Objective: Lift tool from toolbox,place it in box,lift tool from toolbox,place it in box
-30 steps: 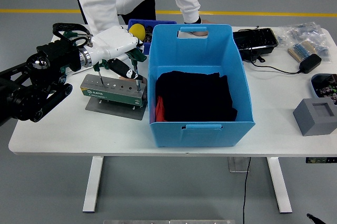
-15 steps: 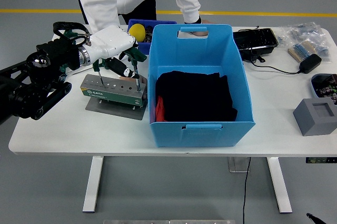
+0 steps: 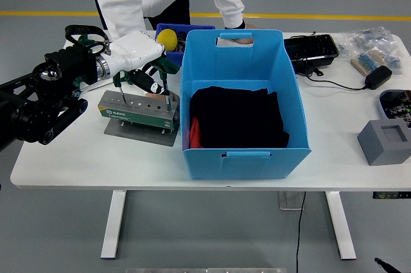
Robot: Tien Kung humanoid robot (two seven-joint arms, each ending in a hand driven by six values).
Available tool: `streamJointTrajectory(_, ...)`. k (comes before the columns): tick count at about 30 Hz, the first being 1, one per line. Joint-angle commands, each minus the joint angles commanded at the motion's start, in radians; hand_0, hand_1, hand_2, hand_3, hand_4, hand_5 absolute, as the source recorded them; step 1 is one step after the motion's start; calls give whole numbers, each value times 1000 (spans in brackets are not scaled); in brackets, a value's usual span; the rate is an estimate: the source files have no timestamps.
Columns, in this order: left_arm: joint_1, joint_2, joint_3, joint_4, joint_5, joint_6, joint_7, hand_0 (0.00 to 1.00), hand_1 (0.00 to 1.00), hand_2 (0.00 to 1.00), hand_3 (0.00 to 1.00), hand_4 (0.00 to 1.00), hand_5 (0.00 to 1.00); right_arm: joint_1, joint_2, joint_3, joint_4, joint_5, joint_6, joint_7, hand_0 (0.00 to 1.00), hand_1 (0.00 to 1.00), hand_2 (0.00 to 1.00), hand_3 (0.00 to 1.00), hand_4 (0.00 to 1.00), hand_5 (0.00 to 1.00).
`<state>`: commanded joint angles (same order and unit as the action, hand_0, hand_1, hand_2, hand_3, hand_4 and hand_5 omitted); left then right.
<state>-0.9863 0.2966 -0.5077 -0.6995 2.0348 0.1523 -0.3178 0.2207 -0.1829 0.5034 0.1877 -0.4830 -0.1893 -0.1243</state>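
On the white tabletop (image 3: 77, 157), the big blue plastic box (image 3: 243, 93) with cut-out handles sits nearest, holding a folded black cloth (image 3: 237, 117) with a red edge at its left side. Just left of it, touching or nearly so, the grey-green metal toolbox block (image 3: 137, 111) stands on a grey base plate. Green-handled tools (image 3: 166, 83) stand upright in its top holes. The white-shelled left hand (image 3: 142, 61) hovers over the block; its fingers (image 3: 149, 83) curl down around a tool handle, though the exact grip is hard to tell. Farther back, a person's hand (image 3: 242, 40) rests at the box's far rim.
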Motion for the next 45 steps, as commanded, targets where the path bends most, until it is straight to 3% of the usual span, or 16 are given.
streamJointTrajectory(7,-2,-2,4,1,-8,9,-1,211,78,109,135,998,589,1,-1,2,0,-3,0,-1,621,604,673,569,829,690)
streamJointTrajectory(26,-5,2,2,-2,-144,53,-43,175,17,44,28,998,621,2,-1,1,-1,-1,0,0,620,604,672,569,830,692)
streamJointTrajectory(27,-6,2,2,-3,-155,61,-49,168,2,20,3,998,776,2,-1,2,-1,-2,0,0,621,603,671,570,832,694)
streamJointTrajectory(33,-12,7,-9,-12,-208,69,-65,168,2,20,3,998,776,0,-1,5,-1,-6,1,-1,621,603,671,570,832,694)
streamJointTrajectory(34,-14,8,-12,-15,-215,65,-65,171,2,18,2,760,761,0,-1,4,-1,-5,1,0,621,602,671,569,832,694)
streamJointTrajectory(39,-18,10,-26,-37,-223,53,-57,171,2,18,2,760,761,-3,0,4,-1,-2,0,0,621,602,671,569,832,694)
streamJointTrajectory(40,-18,10,-28,-42,-223,52,-56,172,2,17,2,671,683,-4,0,4,-1,-2,0,0,621,602,671,569,830,692)
streamJointTrajectory(45,-20,15,-35,-71,-216,46,-51,172,2,17,2,671,683,-8,1,8,-1,-9,0,-1,621,602,671,569,830,692)
